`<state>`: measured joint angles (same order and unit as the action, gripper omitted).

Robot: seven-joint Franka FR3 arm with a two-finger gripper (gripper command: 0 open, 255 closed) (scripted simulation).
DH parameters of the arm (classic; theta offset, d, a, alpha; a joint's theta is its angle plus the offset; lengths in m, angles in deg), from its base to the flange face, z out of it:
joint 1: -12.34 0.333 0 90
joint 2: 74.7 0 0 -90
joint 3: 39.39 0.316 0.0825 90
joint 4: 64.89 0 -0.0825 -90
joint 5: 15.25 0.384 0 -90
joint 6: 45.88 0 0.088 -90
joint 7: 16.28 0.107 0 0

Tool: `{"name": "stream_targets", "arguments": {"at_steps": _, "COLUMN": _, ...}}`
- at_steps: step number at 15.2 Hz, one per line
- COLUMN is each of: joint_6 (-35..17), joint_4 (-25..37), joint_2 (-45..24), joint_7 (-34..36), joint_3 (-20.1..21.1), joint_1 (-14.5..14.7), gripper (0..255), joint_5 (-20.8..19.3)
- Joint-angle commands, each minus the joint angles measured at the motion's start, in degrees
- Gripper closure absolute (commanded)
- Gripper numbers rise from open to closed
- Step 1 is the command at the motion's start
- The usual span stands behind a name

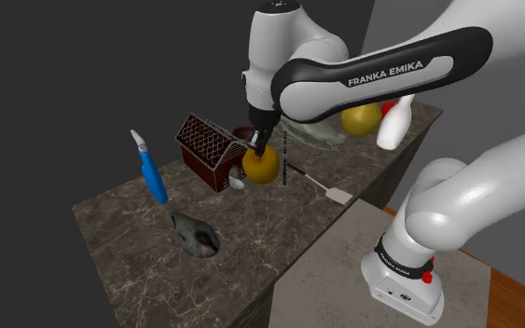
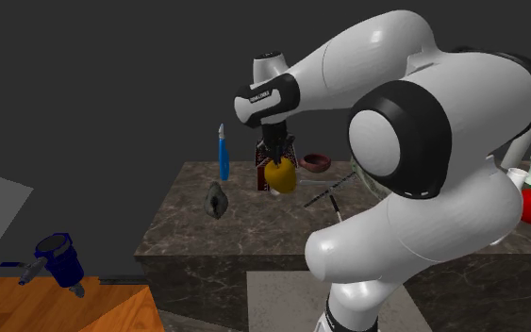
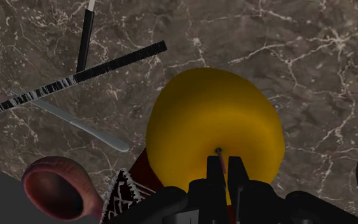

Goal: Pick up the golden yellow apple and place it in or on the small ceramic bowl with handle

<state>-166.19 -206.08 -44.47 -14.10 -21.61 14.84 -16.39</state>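
Mid-frame in the second exterior view, the black gripper (image 2: 278,156) pinches the golden-yellow round apple (image 2: 280,176) by its stem; carry slowly, avoiding swing, to the small reddish-brown bowl (image 2: 315,162) right of it.

The gripper (image 1: 261,146) rests at the top of the yellow apple (image 1: 261,169), with a brown toy house (image 1: 208,149) just beside the apple toward the shoulder view's left and a blue-handled tool (image 1: 152,175) beyond the house.

Smooth yellow apple (image 3: 212,121), veined dark marble counter (image 3: 298,51), glossy white arm (image 2: 395,57)
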Motion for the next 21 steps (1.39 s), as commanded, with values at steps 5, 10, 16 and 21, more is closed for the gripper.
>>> {"name": "stream_targets", "arguments": {"at_steps": 5, "joint_6": 4.9, "joint_4": 4.22, "joint_2": 0.71, "joint_7": -0.72, "joint_3": -0.54, "joint_1": -0.03, "gripper": 255, "joint_5": 0.06}}
{"name": "stream_targets", "arguments": {"at_steps": 10, "joint_6": 8.76, "joint_4": 7.83, "joint_2": 1.0, "joint_7": -1.27, "joint_3": -0.93, "joint_1": -0.13, "gripper": 255, "joint_5": 0.03}}
{"name": "stream_targets", "arguments": {"at_steps": 16, "joint_6": 8.92, "joint_4": 14.87, "joint_2": -5.55, "joint_7": -6.11, "joint_3": -4.46, "joint_1": -3.1, "gripper": 255, "joint_5": -2.42}}
{"name": "stream_targets", "arguments": {"at_steps": 21, "joint_6": 9.38, "joint_4": 23.01, "joint_2": -12.89, "joint_7": -10.55, "joint_3": -7.42, "joint_1": -5.55, "gripper": 255, "joint_5": -4.15}}
